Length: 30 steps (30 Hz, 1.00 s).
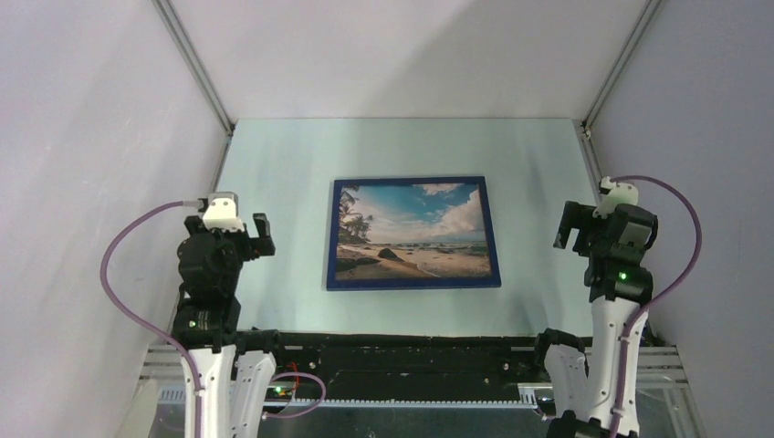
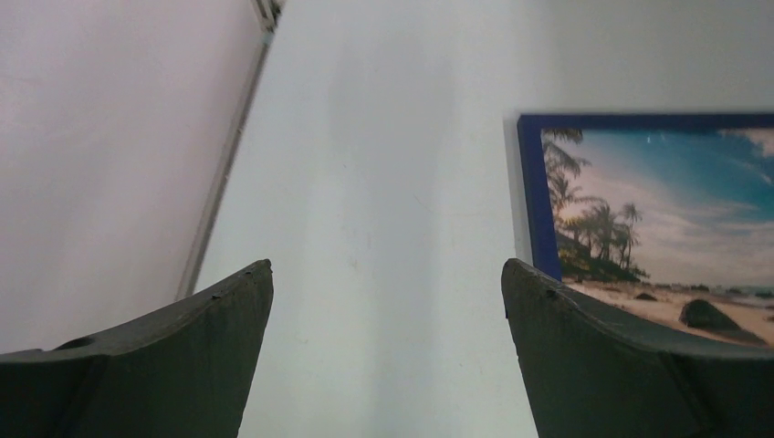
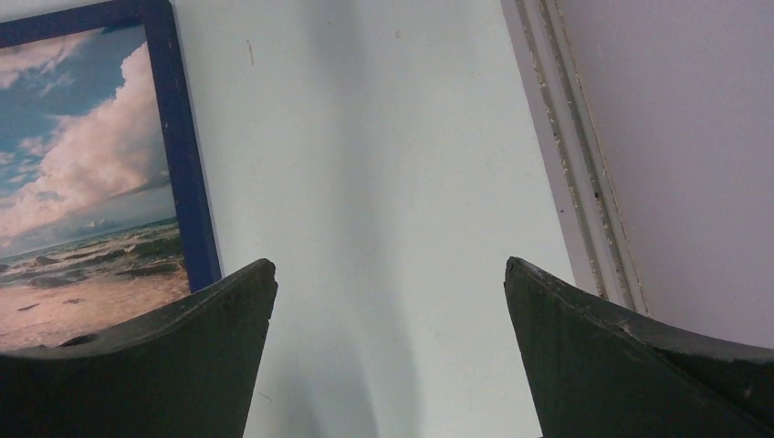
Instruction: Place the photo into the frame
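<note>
Photo (image 1: 415, 228) lies in frame (image 1: 413, 284) on table (image 1: 274, 182), left gripper (image 2: 388, 274) and right gripper (image 3: 391, 269) flanking, spread empty.

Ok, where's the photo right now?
Top view: the photo lies flat in the middle of the table, inside the blue frame, between left hand and right hand, touched by neither.

Dark blue frame (image 1: 413, 182), beach photo (image 1: 413, 230) (blue sky, white clouds), pale green table (image 1: 283, 164)
</note>
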Tool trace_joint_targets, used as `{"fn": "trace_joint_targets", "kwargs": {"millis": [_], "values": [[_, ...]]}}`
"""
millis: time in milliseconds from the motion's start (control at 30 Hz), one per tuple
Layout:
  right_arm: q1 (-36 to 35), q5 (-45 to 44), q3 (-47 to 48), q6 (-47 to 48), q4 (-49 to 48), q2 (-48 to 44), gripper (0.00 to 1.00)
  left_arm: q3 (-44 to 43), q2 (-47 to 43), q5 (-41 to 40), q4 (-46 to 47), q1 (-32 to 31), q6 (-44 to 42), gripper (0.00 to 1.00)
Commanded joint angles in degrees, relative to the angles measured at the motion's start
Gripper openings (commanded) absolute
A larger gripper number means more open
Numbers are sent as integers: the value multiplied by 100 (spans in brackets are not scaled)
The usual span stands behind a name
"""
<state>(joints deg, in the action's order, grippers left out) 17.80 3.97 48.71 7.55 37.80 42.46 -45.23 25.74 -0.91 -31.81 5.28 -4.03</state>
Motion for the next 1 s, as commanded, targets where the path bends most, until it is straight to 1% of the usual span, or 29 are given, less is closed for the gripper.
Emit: {"fn": "trace_joint_targets", "kwargs": {"millis": [0,167,300,400,533,767,967], "values": [[81,220,-175,-43,-219,-512,99,279,115,259,169,34,4,100],[83,327,-255,-258,-279,-1020,99,385,220,437,299,29,16,100],[92,564,-321,-157,-222,-1255,99,648,-50,669,531,30,6,100],[92,875,-327,13,-111,-1274,99,818,-240,755,664,34,-51,100],[92,1029,-320,93,-35,-1258,99,922,-336,768,733,35,-142,100],[135,792,-350,214,-8,-1391,99,959,-252,649,749,32,-319,100],[201,833,-371,263,22,-1276,99,999,-382,654,780,35,-391,100]]}}
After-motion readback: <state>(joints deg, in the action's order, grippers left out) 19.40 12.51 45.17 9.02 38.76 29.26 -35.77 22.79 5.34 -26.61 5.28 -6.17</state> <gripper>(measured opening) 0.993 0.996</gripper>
